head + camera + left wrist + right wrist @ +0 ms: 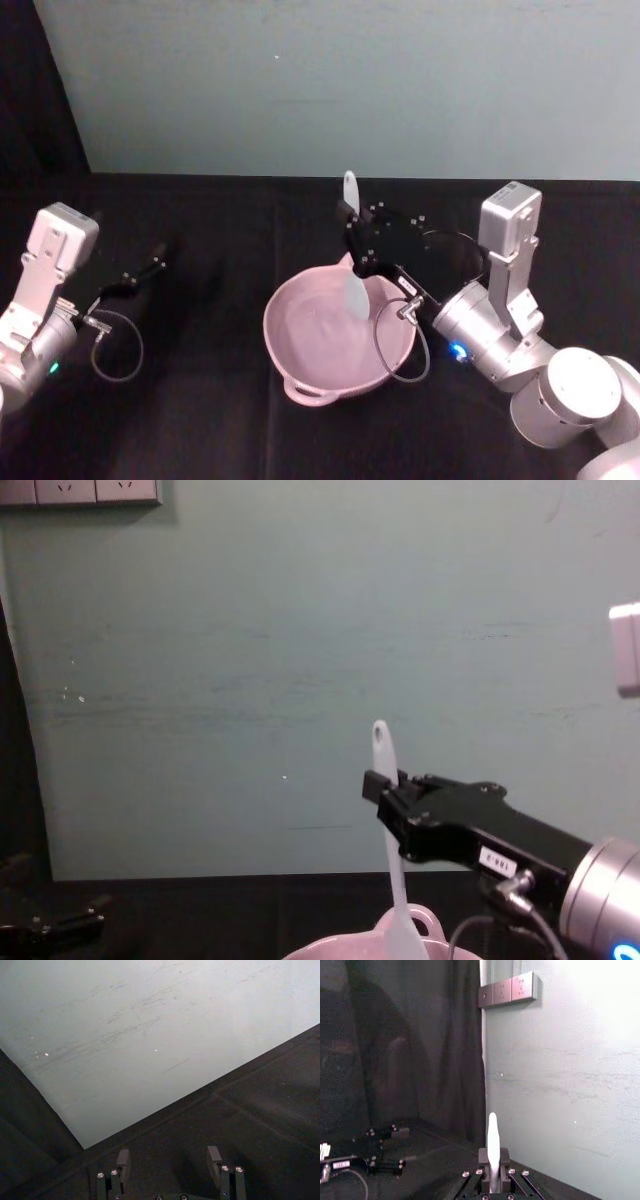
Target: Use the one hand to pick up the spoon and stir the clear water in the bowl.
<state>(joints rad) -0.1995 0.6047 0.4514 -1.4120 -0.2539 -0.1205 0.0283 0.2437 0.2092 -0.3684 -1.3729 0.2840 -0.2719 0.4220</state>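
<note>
A black cloth-covered table (220,420) runs back to a pale green wall (350,80), with a dark curtain (395,1035) hanging at the robot's left. A row of wall sockets (509,989) is mounted high on the wall beside the curtain.

The pale pink bowl (290,335) sits near the middle of the table, glossy, with an arched loop handle (310,393) on its near rim. The right gripper (352,238) reaches in over the bowl's far rim and is clamped on the handle of the white spoon (356,295), which it holds nearly upright with the flat head down inside the bowl. Whether the head touches the water cannot be told.

From the side, the chest view shows the oval hole at the spoon's (396,880) tip, above the right gripper (382,786), and the head dipping in front of the bowl's far rim. The right wrist view shows the spoon's (492,1135) slim handle edge-on, pinched between the fingers (491,1161).

The left gripper (156,260) rests low over the table well to the left of the bowl; its wrist view shows the left gripper (168,1160) with fingers spread apart, holding nothing
</note>
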